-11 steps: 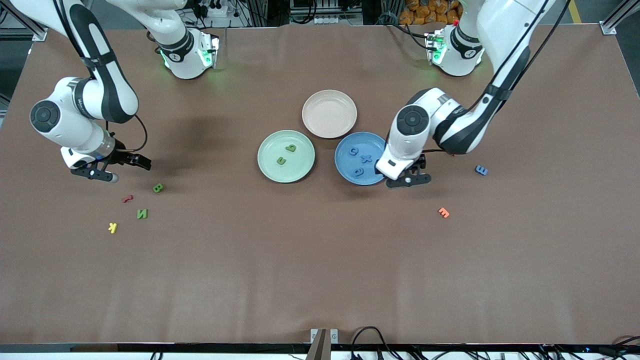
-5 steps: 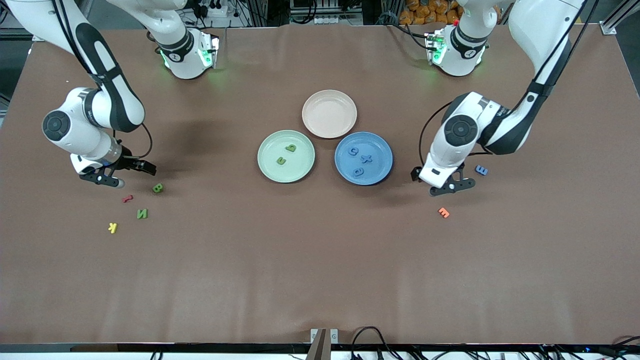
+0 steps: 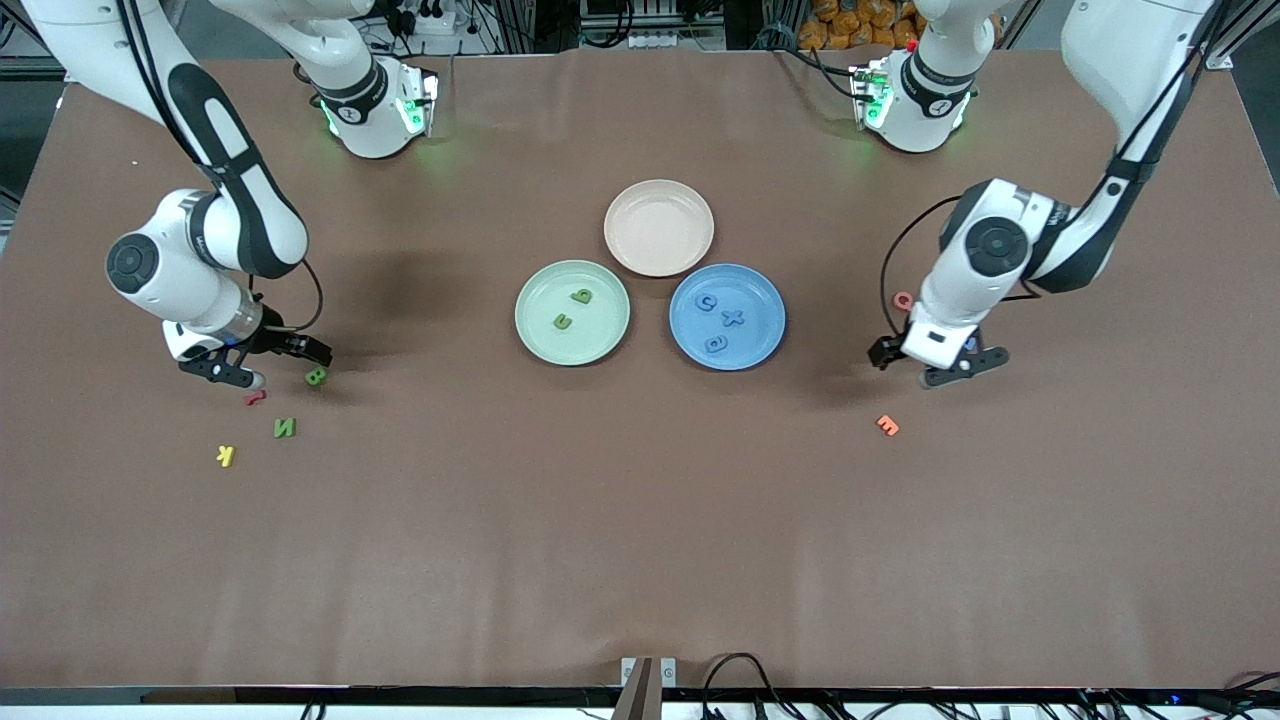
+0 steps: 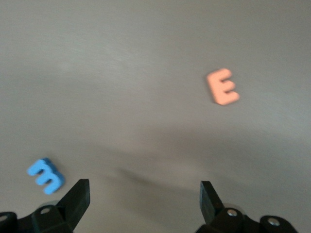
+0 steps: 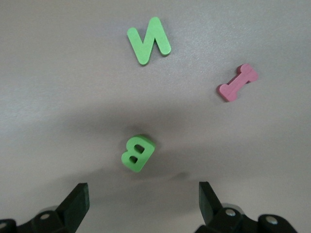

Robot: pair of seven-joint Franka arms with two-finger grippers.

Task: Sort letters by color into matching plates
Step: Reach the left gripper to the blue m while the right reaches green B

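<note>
The pale green plate (image 3: 530, 330) holds two green letters (image 3: 582, 295). The blue plate (image 3: 765, 335) beside it holds three blue letters (image 3: 733, 318). A green B (image 3: 316, 376) (image 5: 136, 153) and a green N (image 3: 285, 428) (image 5: 148, 40) lie toward the right arm's end. My right gripper (image 3: 278, 365) (image 5: 143, 189) hangs open over the table just beside the B, with nothing between its fingers. My left gripper (image 3: 935, 362) (image 4: 143, 187) is open and empty over the table toward the left arm's end. A loose blue letter (image 4: 46, 174) lies just outside one of its fingers.
A beige-pink plate (image 3: 659, 227) sits farther from the camera, touching both plates. A red letter (image 3: 256, 397) (image 5: 237, 82) and a yellow K (image 3: 226, 456) lie near the green ones. An orange E (image 3: 887, 425) (image 4: 222, 87) and a pink letter (image 3: 903, 299) lie near the left gripper.
The left gripper has swung from over the blue plate's edge toward the left arm's end, to beside the loose blue letter. The right gripper has shifted closer to the green B.
</note>
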